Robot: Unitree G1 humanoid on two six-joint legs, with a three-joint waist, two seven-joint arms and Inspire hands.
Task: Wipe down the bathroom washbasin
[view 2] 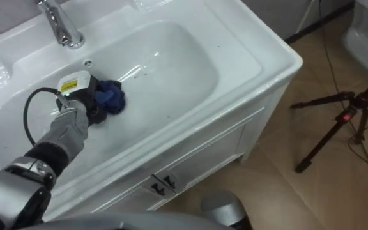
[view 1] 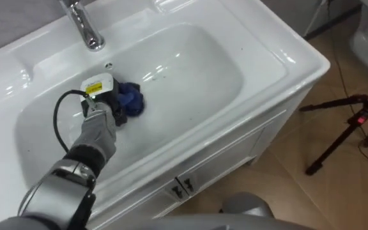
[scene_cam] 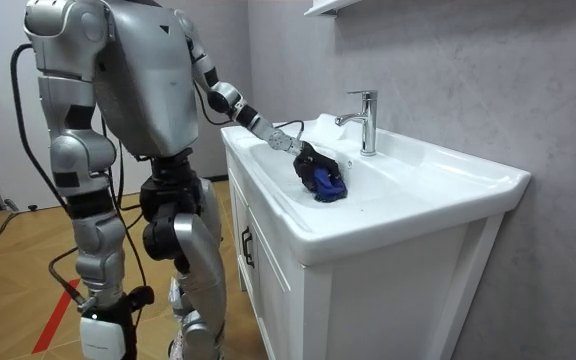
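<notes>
Nearest the robot, the white cabinet (view 1: 235, 147) under the basin (view 1: 280, 57) is seen with its small door handles, and a dark tripod (view 1: 350, 128) is stood on the floor off to the right. The robot is planted close against the cabinet front, and its right hand (scene_cam: 103, 318) is hung idle at its side in the room view. Over the front rim the left arm is reached down into the bowl, and the left hand (view 1: 107, 108) is laid low on the bowl floor, left of its middle. Its fingers are curled down over a blue cloth (view 1: 131, 99), which is bunched at their tips and pressed to the white floor of the bowl. The cloth is thus found just beyond and to the right of the fingers, on the side away from the wrist. The bowl's long axis is run from left to right, and the larger bare stretch is left to the right of the cloth, so a stroke along that axis is judged to be called for. The left hand is plainly the nearer one. Behind the cloth, the overflow hole (view 1: 108, 66) and the chrome tap (view 1: 85, 25) are set at the back wall.
</notes>
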